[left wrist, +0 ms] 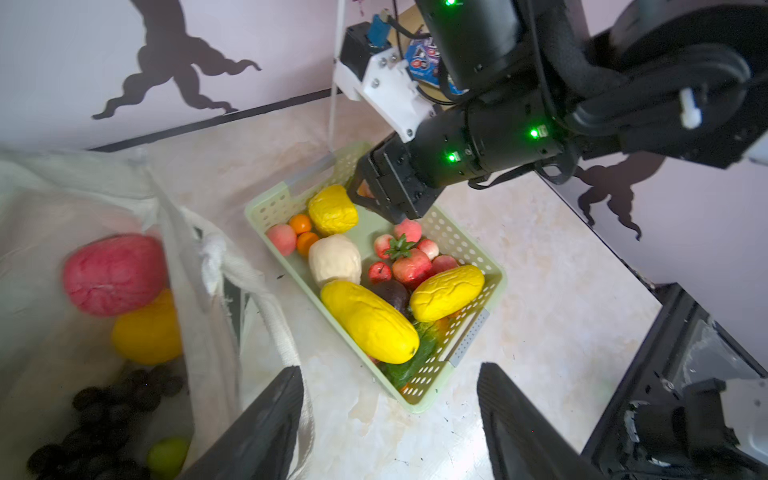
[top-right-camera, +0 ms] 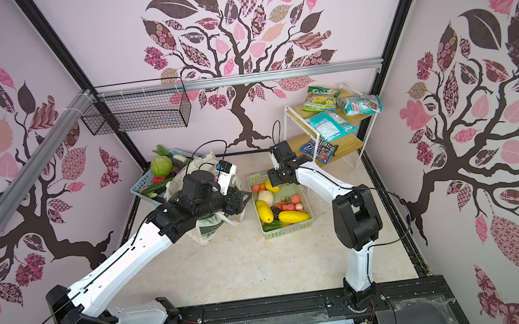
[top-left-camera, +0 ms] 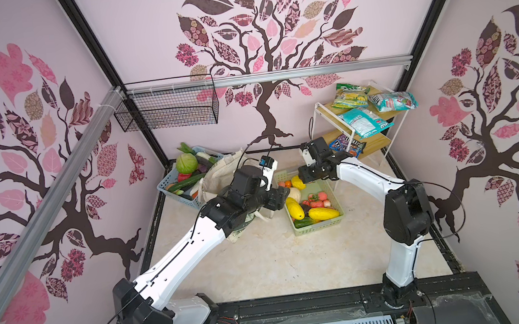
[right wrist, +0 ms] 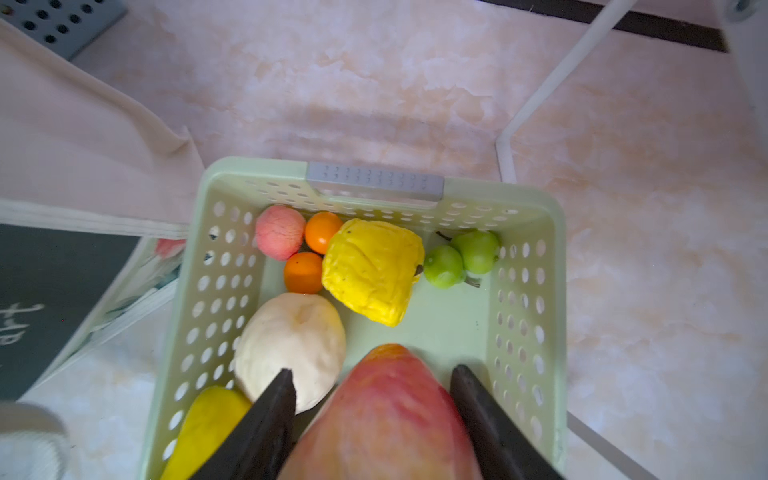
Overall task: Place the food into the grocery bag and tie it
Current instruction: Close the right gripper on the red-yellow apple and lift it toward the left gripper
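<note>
**Right gripper clamps a red-orange fruit over the pale-green basket; left gripper stands wide beside the bag**

The right gripper [right wrist: 372, 370] is closed on a red-orange fruit [right wrist: 386, 419], with one dark finger against each flank. It holds the fruit over the far end of the pale-green basket [right wrist: 557, 257]. Beneath it in the basket lie a lumpy yellow fruit [right wrist: 372, 270], a cream round fruit [right wrist: 291, 345], two small oranges [right wrist: 322, 232], a pink peach [right wrist: 279, 232] and a pair of green fruits [right wrist: 461, 257]. Toward the basket's near end lie two long yellow fruits [left wrist: 370, 320] among small red pieces.

The left gripper [left wrist: 388, 368] has its fingers spread wide with nothing between them, above the strip of table between the basket and the grocery bag [left wrist: 54, 199]. One finger sits right at the bag's rim; whether it touches the cloth cannot be told.

The bag stands open just left of the basket. Inside it lie a red bumpy fruit [left wrist: 114, 274], a yellow-orange fruit [left wrist: 147, 328], a dark grape bunch [left wrist: 104, 415] and a small green fruit [left wrist: 166, 455].

Behind the bag, at the far left, a blue basket [top-left-camera: 169, 192] holds a green cabbage [top-left-camera: 186, 163]. At the far right a shelf [top-left-camera: 378, 143] carries snack packets [top-left-camera: 365, 120].
</note>
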You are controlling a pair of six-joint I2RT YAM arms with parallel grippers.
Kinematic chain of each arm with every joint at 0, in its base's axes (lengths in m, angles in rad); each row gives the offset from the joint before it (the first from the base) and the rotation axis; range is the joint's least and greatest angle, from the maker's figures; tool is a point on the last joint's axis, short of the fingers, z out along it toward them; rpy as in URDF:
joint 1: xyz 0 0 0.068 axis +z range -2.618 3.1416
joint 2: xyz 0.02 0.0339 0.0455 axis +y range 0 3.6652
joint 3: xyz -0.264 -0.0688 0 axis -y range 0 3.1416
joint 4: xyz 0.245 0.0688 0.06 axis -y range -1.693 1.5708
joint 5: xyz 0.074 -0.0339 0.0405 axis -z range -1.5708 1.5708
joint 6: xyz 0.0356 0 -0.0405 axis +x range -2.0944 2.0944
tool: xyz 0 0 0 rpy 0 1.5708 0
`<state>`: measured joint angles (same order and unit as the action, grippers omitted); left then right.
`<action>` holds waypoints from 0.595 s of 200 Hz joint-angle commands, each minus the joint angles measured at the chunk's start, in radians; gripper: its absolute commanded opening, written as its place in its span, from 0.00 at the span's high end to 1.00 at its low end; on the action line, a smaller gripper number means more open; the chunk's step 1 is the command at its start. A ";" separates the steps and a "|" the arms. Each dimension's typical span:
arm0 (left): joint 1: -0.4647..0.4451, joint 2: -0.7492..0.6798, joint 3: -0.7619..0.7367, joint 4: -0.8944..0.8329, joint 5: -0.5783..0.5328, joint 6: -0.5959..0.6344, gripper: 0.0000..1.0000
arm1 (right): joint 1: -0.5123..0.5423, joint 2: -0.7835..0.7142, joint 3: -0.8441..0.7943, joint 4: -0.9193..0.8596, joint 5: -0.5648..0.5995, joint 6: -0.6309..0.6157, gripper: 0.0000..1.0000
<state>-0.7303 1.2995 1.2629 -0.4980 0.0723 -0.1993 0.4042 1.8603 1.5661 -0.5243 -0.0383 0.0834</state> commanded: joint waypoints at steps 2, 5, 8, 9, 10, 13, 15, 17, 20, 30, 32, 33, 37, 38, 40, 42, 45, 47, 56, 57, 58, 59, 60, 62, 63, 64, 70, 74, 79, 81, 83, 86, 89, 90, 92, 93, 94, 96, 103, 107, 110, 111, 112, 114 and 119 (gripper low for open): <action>-0.002 -0.029 -0.073 0.102 0.081 0.069 0.30 | -0.004 -0.095 -0.033 -0.039 -0.104 0.064 0.40; -0.002 -0.030 -0.079 0.110 0.090 0.069 0.30 | -0.003 -0.101 -0.038 -0.039 -0.113 0.070 0.40; -0.001 -0.030 -0.084 0.116 0.100 0.067 0.30 | -0.003 -0.105 -0.043 -0.038 -0.122 0.077 0.40; -0.001 -0.030 -0.087 0.120 0.103 0.067 0.30 | -0.003 -0.107 -0.044 -0.038 -0.126 0.080 0.40; -0.002 -0.031 -0.088 0.123 0.106 0.067 0.30 | -0.003 -0.108 -0.046 -0.038 -0.130 0.082 0.40; -0.001 -0.030 -0.093 0.131 0.115 0.065 0.30 | -0.002 -0.112 -0.049 -0.037 -0.143 0.088 0.40; -0.002 -0.030 -0.096 0.135 0.119 0.064 0.30 | -0.003 -0.116 -0.051 -0.038 -0.152 0.092 0.40; -0.002 -0.030 -0.099 0.141 0.122 0.063 0.30 | -0.003 -0.119 -0.054 -0.037 -0.162 0.097 0.40; -0.002 -0.029 -0.105 0.149 0.128 0.061 0.30 | -0.003 -0.124 -0.058 -0.035 -0.173 0.103 0.40; -0.001 -0.023 -0.125 0.183 0.137 0.048 0.30 | -0.002 -0.138 -0.071 -0.029 -0.201 0.120 0.40; -0.001 -0.022 -0.130 0.189 0.139 0.045 0.30 | -0.002 -0.142 -0.073 -0.027 -0.204 0.123 0.40; -0.001 -0.021 -0.132 0.192 0.140 0.044 0.30 | -0.002 -0.143 -0.074 -0.027 -0.206 0.125 0.40; -0.002 -0.018 -0.139 0.202 0.143 0.039 0.30 | -0.004 -0.149 -0.079 -0.025 -0.211 0.129 0.41; -0.002 -0.018 -0.140 0.204 0.144 0.038 0.30 | -0.004 -0.150 -0.079 -0.025 -0.212 0.130 0.41; -0.001 -0.015 -0.143 0.208 0.146 0.034 0.30 | -0.003 -0.153 -0.082 -0.025 -0.213 0.132 0.41; -0.001 -0.013 -0.146 0.211 0.148 0.033 0.30 | -0.003 -0.156 -0.084 -0.024 -0.215 0.134 0.41; -0.001 -0.011 -0.151 0.218 0.150 0.030 0.30 | -0.002 -0.160 -0.085 -0.024 -0.217 0.137 0.41; -0.003 -0.010 -0.155 0.222 0.152 0.028 0.30 | -0.003 -0.162 -0.087 -0.025 -0.220 0.139 0.41; -0.001 0.000 -0.166 0.234 0.163 0.023 0.30 | -0.003 -0.174 -0.091 -0.025 -0.237 0.151 0.42; -0.001 0.001 -0.168 0.235 0.164 0.023 0.30 | -0.003 -0.176 -0.093 -0.026 -0.239 0.153 0.42; -0.001 0.002 -0.168 0.235 0.166 0.023 0.30 | -0.003 -0.177 -0.093 -0.025 -0.241 0.154 0.42; -0.001 0.003 -0.170 0.235 0.167 0.024 0.30 | -0.003 -0.179 -0.093 -0.026 -0.244 0.156 0.42; -0.002 0.005 -0.171 0.237 0.168 0.023 0.30 | -0.003 -0.181 -0.094 -0.026 -0.248 0.158 0.42; -0.003 0.007 -0.171 0.240 0.170 0.023 0.30 | -0.002 -0.182 -0.096 -0.025 -0.255 0.161 0.42; -0.003 0.009 -0.172 0.241 0.171 0.023 0.30 | -0.002 -0.185 -0.097 -0.023 -0.259 0.162 0.42; -0.003 0.010 -0.174 0.241 0.171 0.023 0.30 | -0.002 -0.186 -0.098 -0.023 -0.262 0.164 0.42; -0.005 0.017 -0.179 0.247 0.174 0.024 0.30 | -0.002 -0.195 -0.105 -0.018 -0.280 0.175 0.42; -0.006 0.022 -0.182 0.249 0.175 0.026 0.30 | -0.003 -0.202 -0.111 -0.013 -0.291 0.183 0.42; -0.007 0.027 -0.184 0.252 0.175 0.027 0.30 | -0.002 -0.210 -0.118 -0.007 -0.307 0.193 0.42; -0.007 0.028 -0.185 0.254 0.175 0.027 0.29 | -0.003 -0.213 -0.120 -0.005 -0.313 0.194 0.42; -0.008 0.030 -0.187 0.257 0.174 0.028 0.30 | -0.002 -0.215 -0.123 -0.003 -0.318 0.198 0.42; -0.008 0.033 -0.191 0.262 0.171 0.027 0.29 | -0.002 -0.220 -0.125 -0.001 -0.325 0.201 0.42; -0.008 0.034 -0.194 0.267 0.167 0.024 0.29 | -0.003 -0.224 -0.128 0.000 -0.331 0.205 0.42; -0.008 0.034 -0.195 0.269 0.166 0.023 0.29 | -0.003 -0.226 -0.128 0.001 -0.333 0.205 0.42; -0.008 0.036 -0.197 0.270 0.164 0.022 0.29 | -0.002 -0.229 -0.129 0.001 -0.337 0.206 0.42; -0.009 0.036 -0.198 0.271 0.163 0.021 0.29 | -0.002 -0.231 -0.130 0.001 -0.338 0.208 0.42; -0.010 0.037 -0.198 0.272 0.163 0.020 0.29 | -0.002 -0.232 -0.129 0.002 -0.339 0.209 0.42; -0.009 0.039 -0.199 0.274 0.161 0.020 0.29 | -0.003 -0.235 -0.131 0.001 -0.343 0.211 0.42; -0.010 0.044 -0.202 0.278 0.159 0.020 0.28 | -0.002 -0.245 -0.135 0.002 -0.356 0.218 0.42; -0.011 0.047 -0.201 0.279 0.159 0.020 0.28 | -0.003 -0.251 -0.137 0.004 -0.366 0.223 0.42; -0.013 0.049 -0.204 0.281 0.159 0.020 0.27 | -0.003 -0.256 -0.141 0.007 -0.373 0.226 0.42; -0.013 0.050 -0.203 0.281 0.159 0.020 0.27 | -0.002 -0.257 -0.142 0.009 -0.375 0.228 0.42; -0.013 0.051 -0.204 0.282 0.158 0.021 0.27 | -0.003 -0.259 -0.142 0.010 -0.378 0.229 0.42; -0.014 0.052 -0.204 0.284 0.157 0.021 0.27 | -0.002 -0.263 -0.144 0.011 -0.381 0.234 0.42; -0.017 0.056 -0.204 0.287 0.155 0.021 0.26 | -0.002 -0.270 -0.150 0.017 -0.392 0.242 0.42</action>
<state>-0.7361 1.3396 1.0836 -0.2676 0.2222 -0.1783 0.4042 1.6661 1.4330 -0.5278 -0.3439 0.2737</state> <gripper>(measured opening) 0.729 0.578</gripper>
